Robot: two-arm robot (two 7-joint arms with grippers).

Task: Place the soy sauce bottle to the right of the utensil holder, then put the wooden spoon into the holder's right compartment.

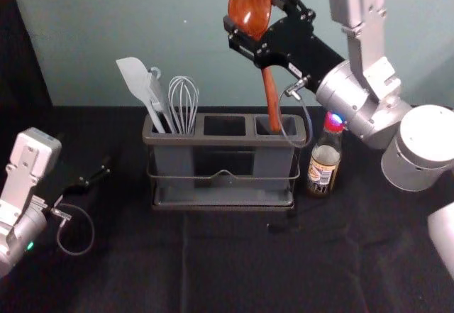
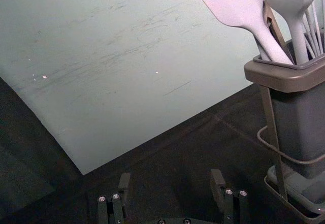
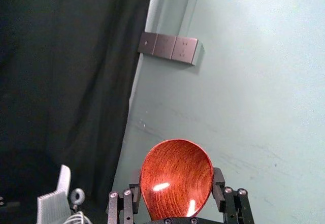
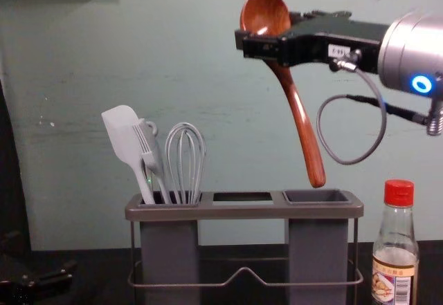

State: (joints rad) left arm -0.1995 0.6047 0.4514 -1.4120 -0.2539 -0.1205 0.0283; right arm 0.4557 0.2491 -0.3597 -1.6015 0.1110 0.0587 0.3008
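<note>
Greenish wall (image 1: pixel 177 29) behind, black-covered tabletop (image 1: pixel 234 263). Soy sauce bottle (image 4: pixel 394 270) upright, just right of the utensil holder (image 4: pixel 242 211). Right gripper (image 3: pixel 177 179) above holder, jaws pinching the wooden spoon (image 4: pixel 301 122) at its bowl; handle slants down, tip just above the right compartment (image 4: pixel 317 246). Step looks like insertion: bring handle nearer vertical, centre tip inside the rim, lower slowly, let go once the handle is well in. Left gripper (image 2: pixel 171 178) idle left of holder, jaws spread.
</note>
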